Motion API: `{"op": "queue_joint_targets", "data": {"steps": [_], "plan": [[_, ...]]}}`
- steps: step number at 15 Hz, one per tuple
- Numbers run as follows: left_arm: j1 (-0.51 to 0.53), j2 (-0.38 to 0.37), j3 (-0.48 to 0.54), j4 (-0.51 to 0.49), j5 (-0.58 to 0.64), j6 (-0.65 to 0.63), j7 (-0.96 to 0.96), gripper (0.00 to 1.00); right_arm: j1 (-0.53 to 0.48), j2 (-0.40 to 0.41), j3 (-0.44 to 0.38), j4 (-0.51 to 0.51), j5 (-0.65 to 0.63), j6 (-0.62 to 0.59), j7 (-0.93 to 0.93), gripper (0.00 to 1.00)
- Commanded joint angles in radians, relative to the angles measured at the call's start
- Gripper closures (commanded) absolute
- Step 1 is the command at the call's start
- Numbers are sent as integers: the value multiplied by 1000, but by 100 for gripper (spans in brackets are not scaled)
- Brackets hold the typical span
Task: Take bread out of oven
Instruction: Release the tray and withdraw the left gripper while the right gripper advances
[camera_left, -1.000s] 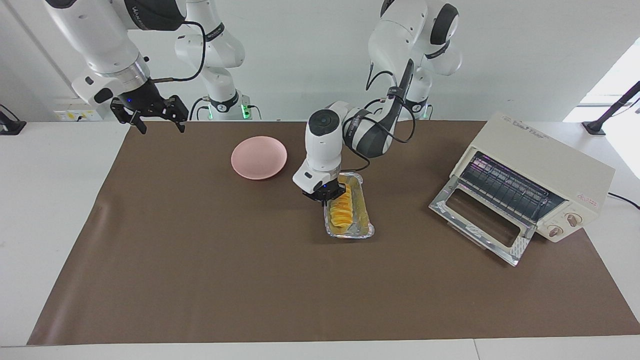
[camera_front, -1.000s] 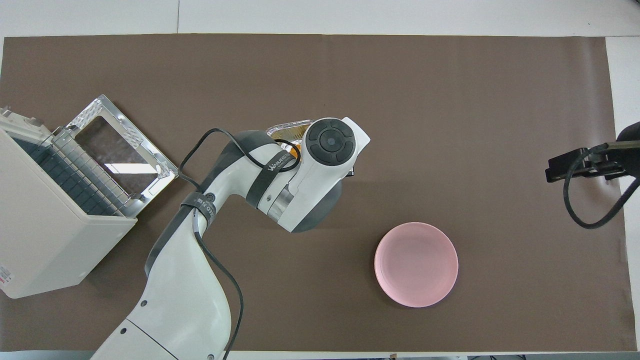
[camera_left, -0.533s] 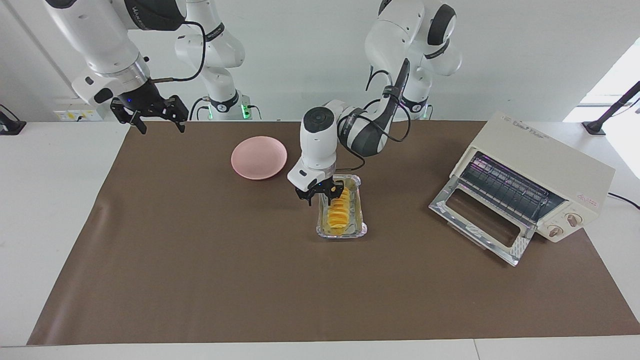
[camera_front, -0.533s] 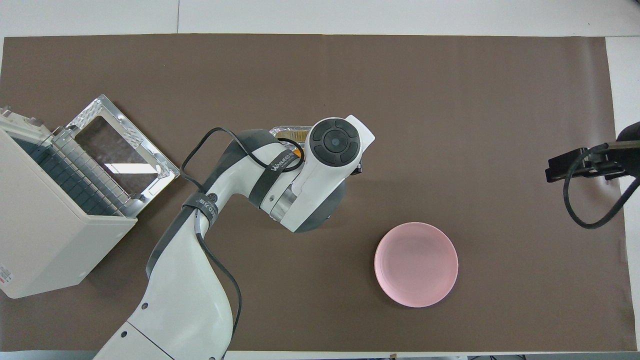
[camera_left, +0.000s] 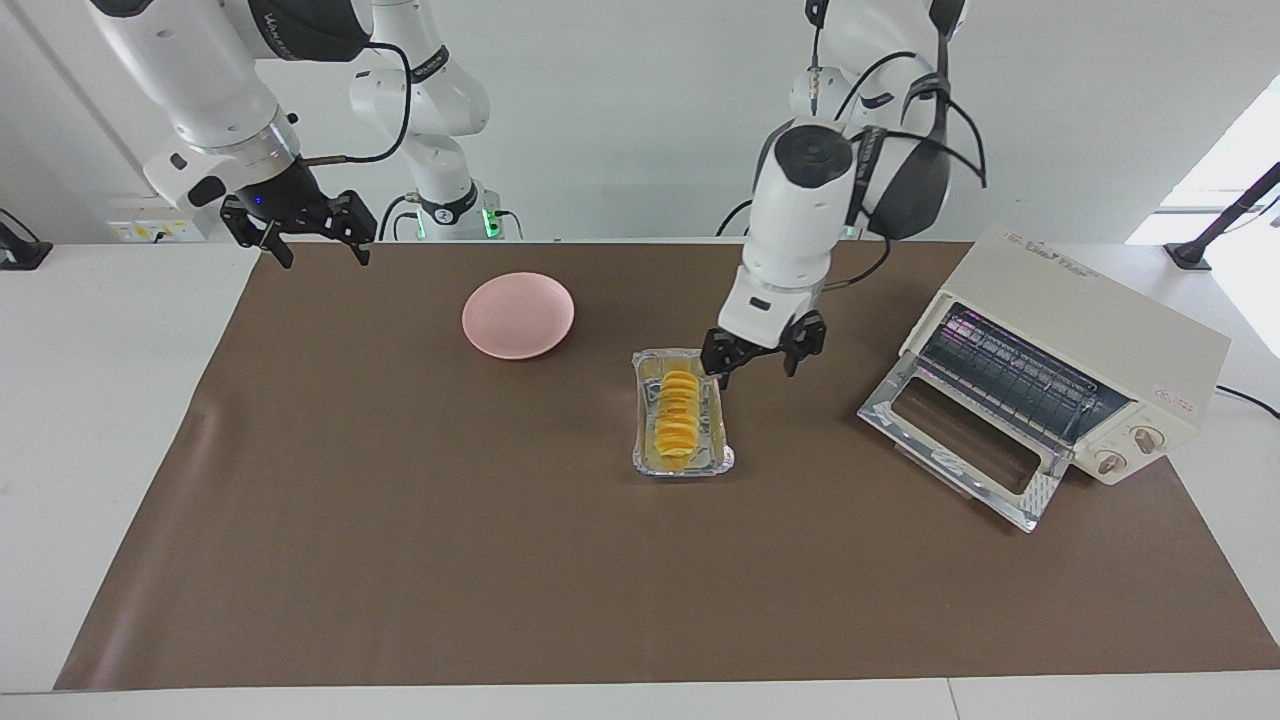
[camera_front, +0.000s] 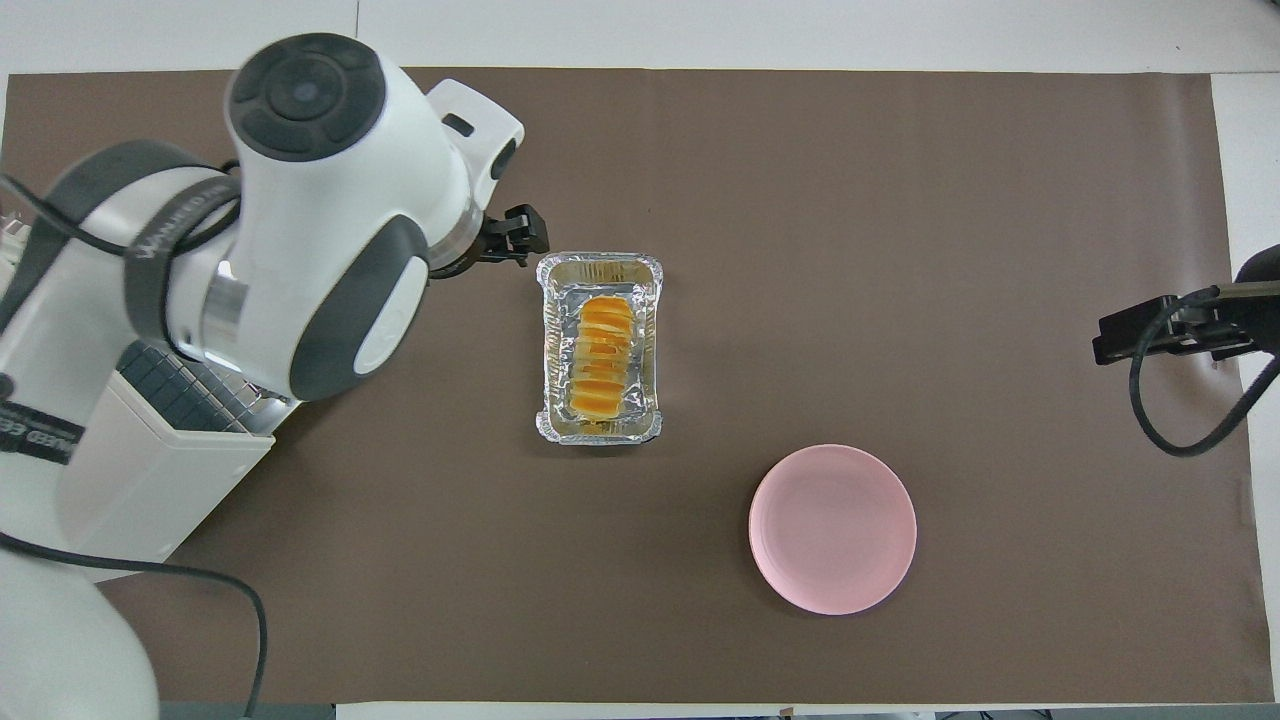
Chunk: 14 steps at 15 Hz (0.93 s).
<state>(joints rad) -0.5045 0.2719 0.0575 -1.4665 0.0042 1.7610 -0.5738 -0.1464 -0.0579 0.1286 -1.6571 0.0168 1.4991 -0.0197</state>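
The bread (camera_left: 678, 420) is a ridged yellow-orange loaf lying in a silver foil tray (camera_left: 640, 462) at the middle of the brown mat; it also shows in the overhead view (camera_front: 600, 355). The cream-white oven (camera_left: 1090, 330) stands at the left arm's end of the table with its glass door (camera_left: 960, 440) dropped open and its wire rack bare. My left gripper (camera_left: 757, 366) is open and empty, raised over the mat between the tray and the oven. My right gripper (camera_left: 320, 248) is open and empty, waiting over the mat's edge at the right arm's end.
A round pink plate (camera_left: 518, 315) lies nearer to the robots than the tray, toward the right arm's end; it also shows in the overhead view (camera_front: 832, 528). In the overhead view the left arm covers most of the oven (camera_front: 150, 480).
My left gripper has let go at the tray, risen and swung toward the oven. The tray with the bread turned a little earlier and now rests still. The right arm has not moved.
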Motion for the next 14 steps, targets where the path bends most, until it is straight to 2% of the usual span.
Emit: {"op": "queue_joint_targets", "data": {"steps": [1, 4, 7, 10, 11, 12, 14], "plan": [[134, -78, -8, -32, -21, -102, 174, 0, -38, -22, 8, -20, -11, -4, -25, 0], [269, -144, -8, -34, -23, -236, 374, 0, -29, -23, 11, -24, -2, 7, -20, 0], [310, -212, -8, -34, -21, -388, 458, 0, 30, -36, 20, -49, 0, 24, -5, 0], [349, -281, -13, -43, -21, -481, 489, 0, 140, -33, 20, -84, 5, 88, 113, 0], [359, -289, -16, -44, -21, -488, 489, 0, 183, -31, 20, -120, 5, 136, 180, 0], [357, -290, -18, -44, -20, -482, 489, 0, 265, -13, 20, -182, 11, 232, 304, 0], [359, -293, -28, -43, -20, -501, 489, 0, 321, 42, 20, -202, 20, 320, 398, 0]]}}
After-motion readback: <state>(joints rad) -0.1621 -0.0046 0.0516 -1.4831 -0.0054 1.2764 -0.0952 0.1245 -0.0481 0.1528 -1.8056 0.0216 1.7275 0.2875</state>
